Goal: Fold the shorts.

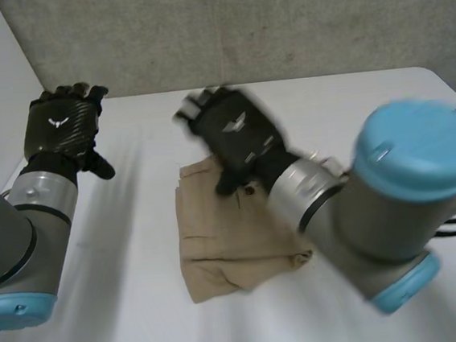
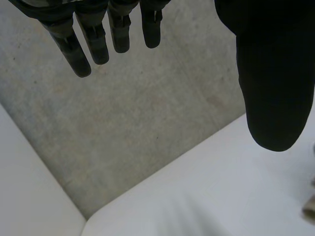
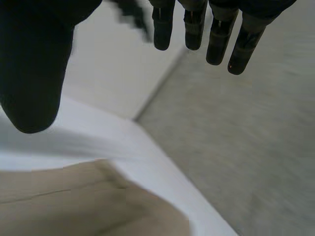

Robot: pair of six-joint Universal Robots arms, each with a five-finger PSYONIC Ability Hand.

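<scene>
Shorts (image 1: pixel 235 243) lie in the middle of the table (image 1: pixel 128 310), tan, in more than one layer, with a crooked near edge. My right hand (image 1: pixel 236 134) hangs over their far edge, its fingers (image 3: pixel 197 29) straight and apart from the thumb, with nothing in it. It does not touch the cloth. My left hand (image 1: pixel 62 126) is up at the far left, well apart from the shorts. Its fingers (image 2: pixel 93 39) are straight also, and it holds nothing.

The danger, I think, is this: if I take the far edge with the right hand alone, nothing pins the near part. Then the whole pile may slide on the table, or the upper layer may drag off and open the fold. A pinch that goes too deep could catch all layers together.

My right forearm covers the right side of the shorts, so I cannot say how that side lies or where the waistband is. How many layers there are I cannot make out.
</scene>
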